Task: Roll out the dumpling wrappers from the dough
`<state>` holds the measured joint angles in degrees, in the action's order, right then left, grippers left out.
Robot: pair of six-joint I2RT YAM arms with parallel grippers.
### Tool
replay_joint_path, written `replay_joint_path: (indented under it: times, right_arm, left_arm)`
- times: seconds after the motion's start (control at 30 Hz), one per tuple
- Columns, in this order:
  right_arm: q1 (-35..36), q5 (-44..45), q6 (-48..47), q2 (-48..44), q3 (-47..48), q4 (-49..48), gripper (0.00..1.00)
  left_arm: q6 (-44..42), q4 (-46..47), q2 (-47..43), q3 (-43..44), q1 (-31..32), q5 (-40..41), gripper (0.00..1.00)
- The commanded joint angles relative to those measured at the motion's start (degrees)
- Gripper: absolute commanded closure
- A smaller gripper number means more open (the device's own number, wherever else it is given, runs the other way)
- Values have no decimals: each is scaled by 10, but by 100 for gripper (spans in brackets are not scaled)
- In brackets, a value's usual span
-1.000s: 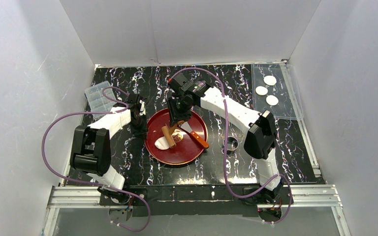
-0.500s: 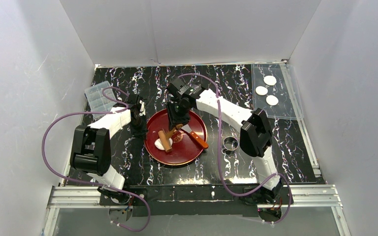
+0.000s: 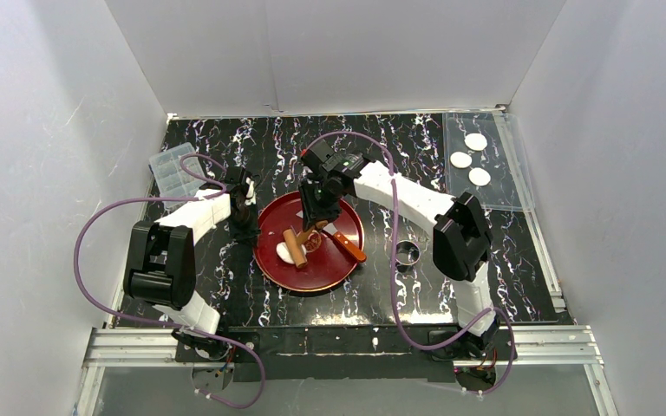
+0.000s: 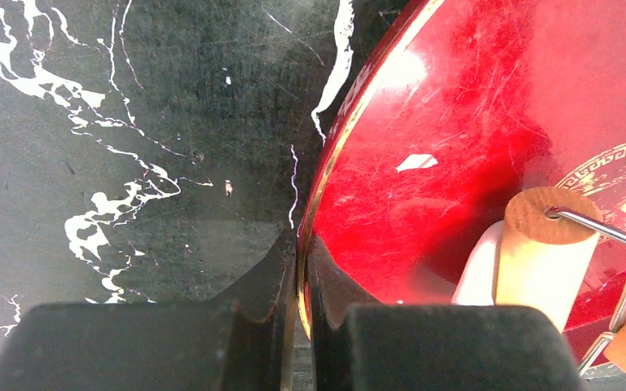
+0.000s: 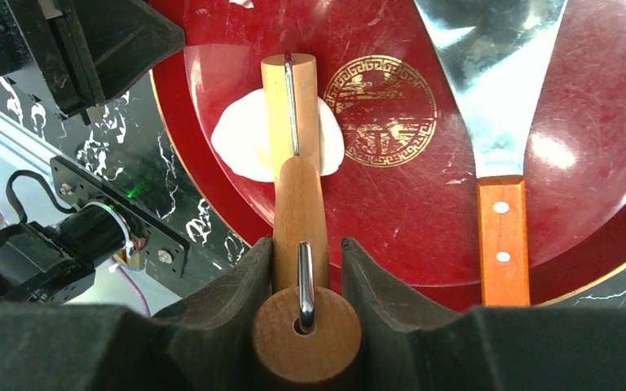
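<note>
The right gripper (image 5: 306,265) is clamping the wooden handle of a small roller (image 5: 292,106), with one finger pressing on each side of the handle. The roller's barrel is lying across the dough (image 5: 240,138). The dough, a flattened white oblong, is sitting on the near left part of the red plate (image 5: 619,122), which is resting around the middle of the worktop. The left gripper (image 4: 300,257) is pinching the plate's left rim, its fingers drawn almost together with only the thin rim between them. A scraper (image 5: 501,236) with an orange handle is lying on the plate to the right of the roller, clear of the dough. Three dumpling wrappers (image 3: 460,159) are lying on a clear sheet (image 3: 503,195) at the far right corner of the worktop – well apart from the plate, none of them touching another. A small metal ring (image 3: 408,254) is standing on the worktop near the plate's right edge. A clear plastic box (image 3: 173,171) is sitting toward the far left corner.
</note>
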<state>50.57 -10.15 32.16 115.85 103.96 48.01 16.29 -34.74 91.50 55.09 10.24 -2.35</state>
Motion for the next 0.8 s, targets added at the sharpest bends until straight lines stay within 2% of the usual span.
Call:
replay_joint_path:
  times: [0.0, 0.37, 0.77]
  right_arm:
    - [-10, 63, -33, 0, -16, 53, 99]
    - [33, -34, 9, 59, 45, 26, 99]
    - [36, -66, 21, 84, 69, 1, 99]
  left_arm:
    - [-11, -5, -24, 8, -1, 27, 100]
    - [-11, -5, -25, 8, -2, 27, 100]
    - [-15, -5, -20, 8, -2, 40, 100]
